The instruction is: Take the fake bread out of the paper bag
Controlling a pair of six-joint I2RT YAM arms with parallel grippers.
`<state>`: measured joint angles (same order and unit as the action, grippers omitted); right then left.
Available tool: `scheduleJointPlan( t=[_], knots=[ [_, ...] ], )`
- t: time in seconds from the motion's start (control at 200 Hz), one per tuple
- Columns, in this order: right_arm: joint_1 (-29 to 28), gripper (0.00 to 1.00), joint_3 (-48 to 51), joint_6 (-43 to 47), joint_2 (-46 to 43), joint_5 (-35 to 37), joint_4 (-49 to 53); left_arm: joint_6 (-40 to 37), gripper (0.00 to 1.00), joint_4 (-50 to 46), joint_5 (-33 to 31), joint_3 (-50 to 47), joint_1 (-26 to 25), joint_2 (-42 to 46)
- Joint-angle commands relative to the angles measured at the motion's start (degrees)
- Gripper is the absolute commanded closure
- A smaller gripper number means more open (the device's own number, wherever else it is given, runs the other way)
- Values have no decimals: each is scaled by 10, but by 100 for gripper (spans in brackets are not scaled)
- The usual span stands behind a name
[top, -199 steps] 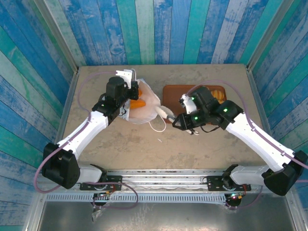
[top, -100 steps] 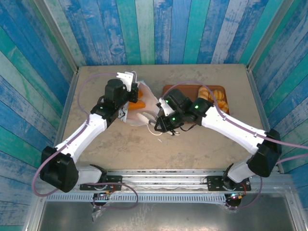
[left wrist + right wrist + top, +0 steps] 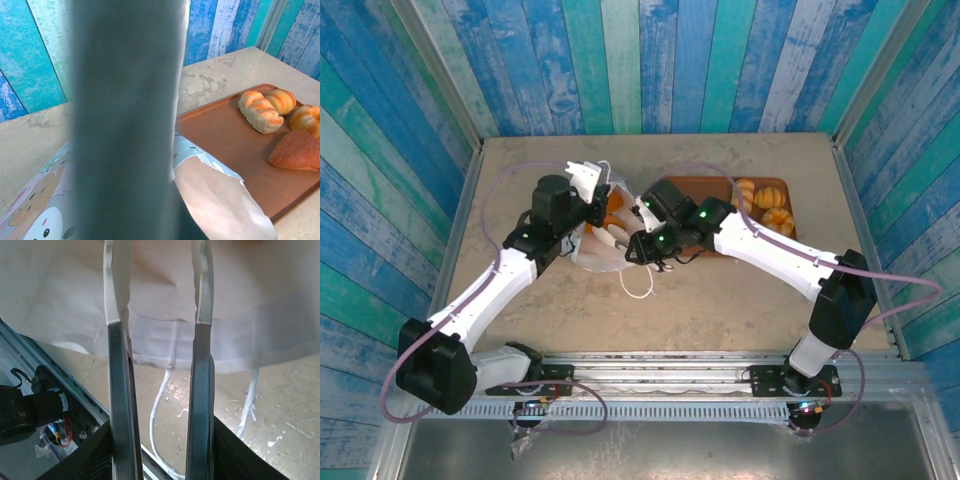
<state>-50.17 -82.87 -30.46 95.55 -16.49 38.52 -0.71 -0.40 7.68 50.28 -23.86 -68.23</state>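
The white paper bag (image 3: pixel 592 250) lies on the table left of centre, its mouth facing the tray. My left gripper (image 3: pixel 588 182) is shut on the bag's upper rim and holds it up. Two orange pieces of fake bread (image 3: pixel 613 213) show inside the mouth. My right gripper (image 3: pixel 620 240) hovers over the bag's near side. In the right wrist view its white-tipped fingers (image 3: pixel 116 285) stand apart over white bag paper (image 3: pixel 160 300) with nothing between them. In the left wrist view a blurred grey finger (image 3: pixel 125 125) hides the middle, and the bag's printed side (image 3: pixel 215 200) lies below it.
A brown tray (image 3: pixel 220 135) right of the bag carries several rolls (image 3: pixel 767 205), among them a twisted loaf (image 3: pixel 260 112) and a reddish triangular piece (image 3: pixel 297 150). A white cord handle (image 3: pixel 638 285) trails on the table in front of the bag. Blue plank walls enclose the table.
My right arm has swung left from the tray to a spot over the bag. Its jaws opened slightly. The left gripper kept its hold on the bag's rim and shifted a little.
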Motion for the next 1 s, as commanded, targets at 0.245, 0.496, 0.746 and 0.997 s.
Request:
scheduleJointPlan(
  t=[0.245,0.496,0.746,0.997],
  knots=[
    [-3,52,-6,-37,31,-45,-120,-16,100,31,32,0,0,37],
    [-3,52,-24,-39,60,7,-130,-15,100,24,32,6,0,35],
    [-3,54,-34,-23,100,14,-188,-21,100,18,32,20,1,28],
    [-5,54,-22,-23,115,41,-257,-22,100,5,32,38,0,24]
  ],
)
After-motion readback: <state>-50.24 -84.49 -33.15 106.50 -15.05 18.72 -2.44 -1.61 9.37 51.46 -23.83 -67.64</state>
